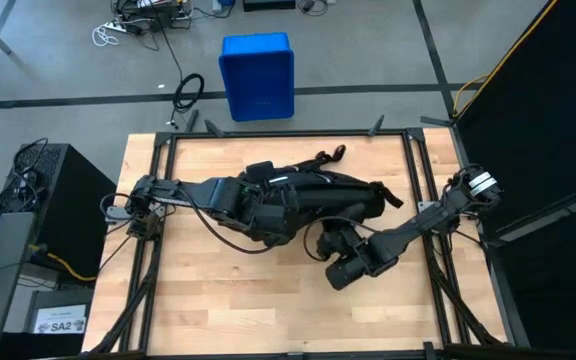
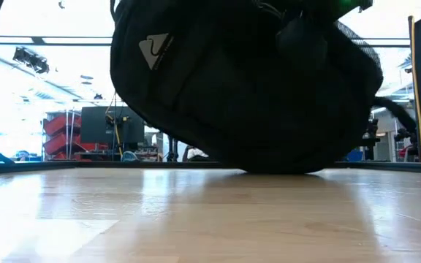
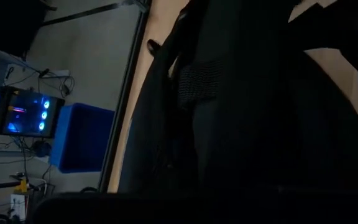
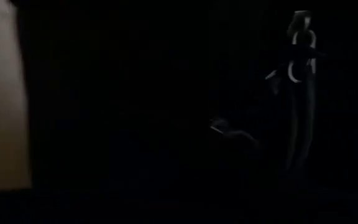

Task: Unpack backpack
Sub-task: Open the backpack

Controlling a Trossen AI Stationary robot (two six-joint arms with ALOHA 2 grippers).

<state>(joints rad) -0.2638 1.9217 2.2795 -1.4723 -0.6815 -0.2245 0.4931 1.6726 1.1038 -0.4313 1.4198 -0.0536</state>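
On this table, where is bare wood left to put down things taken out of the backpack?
The widest free patch is the table strip along the lower picture edge of the high view, below both arms. A narrower strip lies between the backpack and the rail nearest the blue bin. The middle is crowded: backpack, left end effector and right end effector meet there.

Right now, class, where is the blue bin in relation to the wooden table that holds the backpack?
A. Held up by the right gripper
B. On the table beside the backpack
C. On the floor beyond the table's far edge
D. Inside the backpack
C: in the high view the blue bin stands on the grey floor past the table edge, apart from the backpack.
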